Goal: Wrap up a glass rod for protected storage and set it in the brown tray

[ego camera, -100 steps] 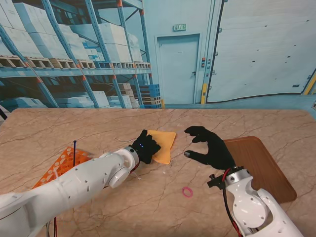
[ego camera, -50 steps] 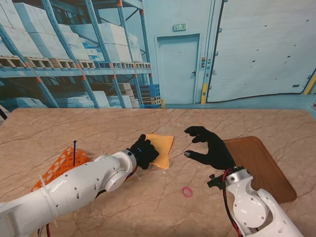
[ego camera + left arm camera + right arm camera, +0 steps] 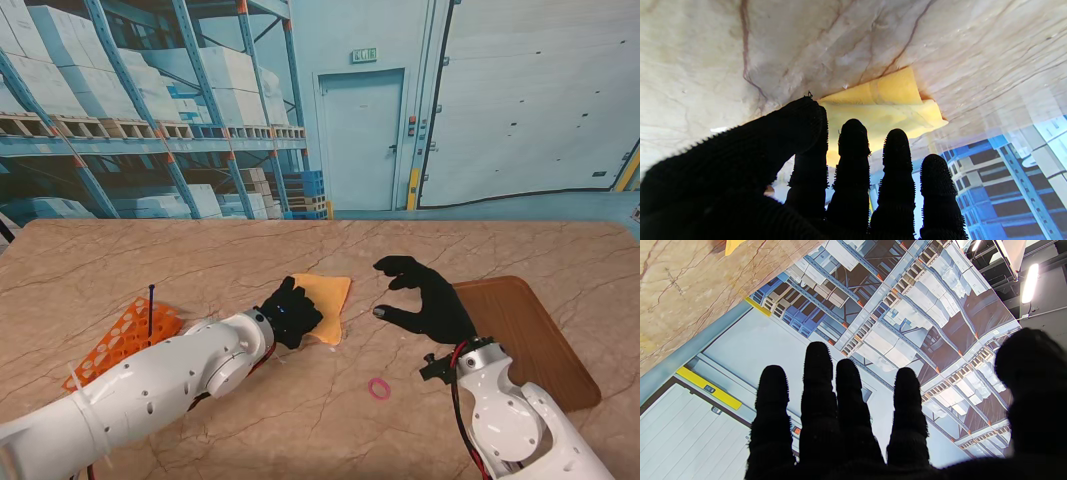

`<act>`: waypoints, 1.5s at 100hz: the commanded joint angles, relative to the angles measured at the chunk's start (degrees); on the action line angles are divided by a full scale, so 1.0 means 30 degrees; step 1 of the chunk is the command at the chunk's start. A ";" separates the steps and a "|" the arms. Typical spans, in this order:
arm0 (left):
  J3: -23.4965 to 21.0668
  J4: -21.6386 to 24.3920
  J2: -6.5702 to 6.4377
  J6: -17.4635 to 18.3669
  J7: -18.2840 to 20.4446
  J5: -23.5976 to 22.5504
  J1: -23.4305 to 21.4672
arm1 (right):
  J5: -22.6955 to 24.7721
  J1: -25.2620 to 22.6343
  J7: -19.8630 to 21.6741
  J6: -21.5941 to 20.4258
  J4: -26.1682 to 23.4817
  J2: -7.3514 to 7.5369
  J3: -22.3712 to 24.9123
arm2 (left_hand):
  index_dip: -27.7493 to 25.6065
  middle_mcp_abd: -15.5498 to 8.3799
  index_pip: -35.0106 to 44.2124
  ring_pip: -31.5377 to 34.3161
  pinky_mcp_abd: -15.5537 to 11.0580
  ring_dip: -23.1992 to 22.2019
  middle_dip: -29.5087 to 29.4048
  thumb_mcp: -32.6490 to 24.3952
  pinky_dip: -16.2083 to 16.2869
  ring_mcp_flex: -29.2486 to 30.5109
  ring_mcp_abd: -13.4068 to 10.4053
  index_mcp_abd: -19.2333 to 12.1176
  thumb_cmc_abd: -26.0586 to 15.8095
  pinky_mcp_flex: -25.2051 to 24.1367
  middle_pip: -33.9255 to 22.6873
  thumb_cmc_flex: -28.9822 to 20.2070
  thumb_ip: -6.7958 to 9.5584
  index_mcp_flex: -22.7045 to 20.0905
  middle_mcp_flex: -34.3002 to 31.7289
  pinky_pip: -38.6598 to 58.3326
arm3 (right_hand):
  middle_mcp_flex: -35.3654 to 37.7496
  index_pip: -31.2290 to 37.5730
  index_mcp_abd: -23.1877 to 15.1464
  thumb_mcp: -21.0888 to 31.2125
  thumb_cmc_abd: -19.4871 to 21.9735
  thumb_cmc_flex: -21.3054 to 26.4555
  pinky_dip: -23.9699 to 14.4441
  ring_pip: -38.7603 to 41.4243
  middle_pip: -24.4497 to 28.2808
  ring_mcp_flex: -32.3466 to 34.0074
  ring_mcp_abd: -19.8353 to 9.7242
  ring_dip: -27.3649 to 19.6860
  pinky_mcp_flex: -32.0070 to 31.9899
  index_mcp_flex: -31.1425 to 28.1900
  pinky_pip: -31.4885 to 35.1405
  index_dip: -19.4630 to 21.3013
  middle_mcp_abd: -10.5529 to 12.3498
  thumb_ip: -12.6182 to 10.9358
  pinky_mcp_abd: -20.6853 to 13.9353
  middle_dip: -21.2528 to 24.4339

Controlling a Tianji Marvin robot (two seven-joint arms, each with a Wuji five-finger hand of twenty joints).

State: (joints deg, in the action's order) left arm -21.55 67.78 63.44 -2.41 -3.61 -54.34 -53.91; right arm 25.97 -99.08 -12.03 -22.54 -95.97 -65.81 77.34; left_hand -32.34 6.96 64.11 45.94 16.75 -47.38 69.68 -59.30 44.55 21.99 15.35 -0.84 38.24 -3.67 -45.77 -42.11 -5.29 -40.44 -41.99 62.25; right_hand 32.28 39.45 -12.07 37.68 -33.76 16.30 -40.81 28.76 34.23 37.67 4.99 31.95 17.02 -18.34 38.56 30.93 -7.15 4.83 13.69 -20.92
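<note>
You are in the wrapping step: your left hand (image 3: pixel 291 313) lies on the near-left edge of the yellow square foam cloth (image 3: pixel 326 300), which sits mid-desk. In the left wrist view the thumb and fingers (image 3: pixel 853 146) are closing on the lifted edge of that cloth (image 3: pixel 883 106), which is already doubled over on itself, so I judge the hand to be pinching the cloth and rolling it. The glass rod does not show in any view; presumably it lies inside the fold, but you cannot confirm that from here.

Your right hand (image 3: pixel 425 298) hovers at about 3 o'clock from the cloth, clear of the marble desk (image 3: pixel 150 260), fingers spread and curled, holding nothing. The flat brown tray (image 3: pixel 530 335) lies just beyond it, farther toward 3 o'clock. A small pink rubber ring (image 3: pixel 379 388) rests at about 5 o'clock from the cloth, nearer to you, and an orange plastic rack (image 3: pixel 125 335) with a dark upright stick stands out at 9 o'clock.

Next, roll the fold on toward 1 o'clock with steady pressure, so that the cloth does not spring open. Bring the right hand in to pin the far side; the ring looks meant to secure the roll.
</note>
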 commanded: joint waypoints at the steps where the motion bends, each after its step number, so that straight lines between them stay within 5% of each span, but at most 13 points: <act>1: -0.0052 -0.0259 0.0215 -0.0149 -0.0660 -0.0087 -0.0214 | 0.0020 -0.0106 -0.0056 -0.0100 -0.0064 -0.0091 -0.0019 | -0.0444 0.0257 -0.0096 -0.0147 -0.0174 0.0389 -0.0248 0.0226 -0.0047 -0.0597 0.0168 0.0163 -0.0050 -0.0164 0.0059 0.0341 -0.0385 0.1208 0.0919 -0.0185 | 0.0342 -0.0032 0.0082 0.0410 -0.0823 -0.0515 -0.0139 0.0256 0.0097 0.0527 -0.0018 0.0166 0.0068 -0.0129 0.0670 0.0016 0.0081 -0.0542 -0.0162 -0.0173; 18: 0.0090 -0.0181 0.0067 -0.0257 -0.0442 -0.0455 -0.0087 | 0.0078 -0.0132 -0.0149 -0.0127 -0.0067 -0.0104 0.0009 | -0.0319 0.0548 -0.1370 -0.0853 -0.0269 0.1119 -0.4760 0.1991 -0.0270 -0.1184 0.0174 0.0896 0.0163 -0.0399 -0.0048 0.1071 -0.0976 0.2795 0.2946 -0.0565 | 0.0351 -0.0020 0.0083 0.0424 -0.0830 -0.0488 -0.0133 0.0254 0.0103 0.0510 -0.0018 0.0165 0.0079 -0.0138 0.0677 0.0024 0.0082 -0.0545 -0.0152 -0.0175; 33: 0.1113 -0.0519 -0.0018 -0.0344 -0.0428 -0.0988 0.0591 | 0.0103 -0.0146 -0.0175 -0.0152 -0.0064 -0.0106 0.0027 | -0.0444 0.0845 -0.4453 -0.1546 -0.0243 0.1530 -0.5954 0.2675 -0.0374 -0.1556 0.0147 0.2023 -0.2139 -0.0546 0.1040 0.3254 0.0401 0.3503 0.3937 -0.0884 | 0.0350 -0.0027 0.0086 0.0417 -0.0822 -0.0494 -0.0131 0.0261 0.0103 0.0526 -0.0028 0.0167 0.0085 -0.0130 0.0685 0.0023 0.0078 -0.0543 -0.0157 -0.0175; 47: 0.2244 -0.1426 0.0335 -0.1050 -0.1204 -0.1033 0.1212 | 0.0110 -0.0147 -0.0190 -0.0160 -0.0058 -0.0109 0.0031 | -0.0794 0.0982 -0.4475 -0.1205 -0.0285 0.1373 -0.5982 0.2702 -0.0299 -0.1404 0.0307 0.2201 -0.2357 -0.0371 0.0783 0.2948 0.0570 0.3742 0.3835 -0.0729 | 0.0357 -0.0023 0.0079 0.0411 -0.0819 -0.0508 -0.0130 0.0269 0.0108 0.0528 -0.0002 0.0171 0.0091 -0.0146 0.0694 0.0024 0.0081 -0.0541 -0.0150 -0.0176; 64: 0.2520 -0.2110 0.0842 -0.1785 -0.1128 -0.0131 0.1339 | 0.0107 -0.0175 -0.0240 -0.0190 -0.0035 -0.0120 0.0091 | 0.0161 0.0983 -0.2743 -0.0711 -0.0169 0.1280 -0.5920 0.3082 -0.0375 -0.0959 0.0470 0.1276 -0.0712 -0.0245 0.0166 0.0869 -0.1227 0.2584 0.2999 -0.0470 | 0.0378 -0.0020 0.0094 0.0416 -0.0821 -0.0519 -0.0125 0.0273 0.0117 0.0534 -0.0010 0.0172 0.0085 -0.0146 0.0694 0.0028 0.0076 -0.0542 -0.0158 -0.0179; 71: 0.2726 -0.2363 0.0955 -0.1777 -0.1175 0.0019 0.1466 | 0.0125 -0.0188 -0.0283 -0.0181 -0.0040 -0.0128 0.0095 | 0.0982 0.0868 -0.1767 -0.0592 -0.0111 0.1289 -0.5755 0.3124 -0.0423 -0.0687 0.0462 0.0688 -0.0440 -0.0125 -0.0081 -0.0050 -0.1498 0.1721 0.2547 -0.0402 | 0.0390 -0.0020 0.0092 0.0424 -0.0822 -0.0518 -0.0125 0.0284 0.0116 0.0540 -0.0007 0.0178 0.0098 -0.0167 0.0701 0.0027 0.0063 -0.0544 -0.0155 -0.0177; 80: 0.2838 -0.2637 0.1101 -0.1736 -0.1408 0.0162 0.1512 | 0.0133 -0.0202 -0.0320 -0.0177 -0.0052 -0.0134 0.0097 | 0.1653 0.0698 -0.0667 -0.0364 -0.0054 0.1302 -0.2862 0.2185 -0.0513 -0.0318 0.0406 0.0196 -0.0907 0.0031 0.0510 -0.0734 -0.1251 0.0333 0.1197 -0.0215 | 0.0363 -0.0028 0.0104 0.0427 -0.0821 -0.0531 -0.0123 0.0287 0.0105 0.0534 0.0011 0.0180 0.0083 -0.0159 0.0699 0.0025 0.0062 -0.0544 -0.0146 -0.0173; 121: 0.0764 -0.1399 0.0806 -0.0429 -0.1484 0.0567 0.0339 | 0.0146 -0.0269 -0.0364 -0.0214 -0.0102 -0.0142 0.0138 | -0.0609 0.0380 0.1176 -0.0758 0.0107 0.1542 -0.1922 -0.3410 -0.0840 -0.0466 0.0242 0.0113 0.0737 -0.0049 0.1144 0.1783 0.0576 -0.0374 0.0707 -0.0459 | 0.0399 -0.0049 0.0088 0.0483 -0.0830 -0.0569 -0.0119 0.0294 0.0115 0.0545 -0.0015 0.0182 0.0082 -0.0145 0.0709 0.0022 0.0048 -0.0557 -0.0164 -0.0176; 150: -0.0820 0.0917 0.0026 0.0062 0.1080 0.0668 -0.0698 | 0.0148 -0.0298 -0.0394 -0.0257 -0.0107 -0.0148 0.0169 | -0.1198 0.0606 0.1274 -0.1055 0.0119 0.1626 -0.2277 -0.4058 -0.0897 -0.0454 0.0330 0.0454 0.0977 -0.0040 0.1533 0.1929 0.0739 -0.0544 0.0794 -0.0536 | 0.0400 -0.0050 0.0079 0.0495 -0.0842 -0.0573 -0.0117 0.0305 0.0111 0.0549 0.0023 0.0187 0.0071 -0.0160 0.0710 0.0022 0.0069 -0.0559 -0.0153 -0.0174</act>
State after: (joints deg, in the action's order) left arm -23.81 69.78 63.87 -2.46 -0.26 -52.62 -55.31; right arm 26.29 -99.59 -13.02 -23.00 -95.96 -65.96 77.86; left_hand -34.54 8.08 65.65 43.54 16.28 -42.65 62.90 -68.46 42.43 21.01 15.35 0.65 38.97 -3.32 -42.09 -37.20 -5.26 -40.91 -39.31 60.61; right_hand 32.29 39.45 -12.06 38.17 -33.77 16.30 -40.81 28.79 34.23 37.67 5.20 31.98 17.02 -18.34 38.86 30.93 -7.17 4.83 13.69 -20.92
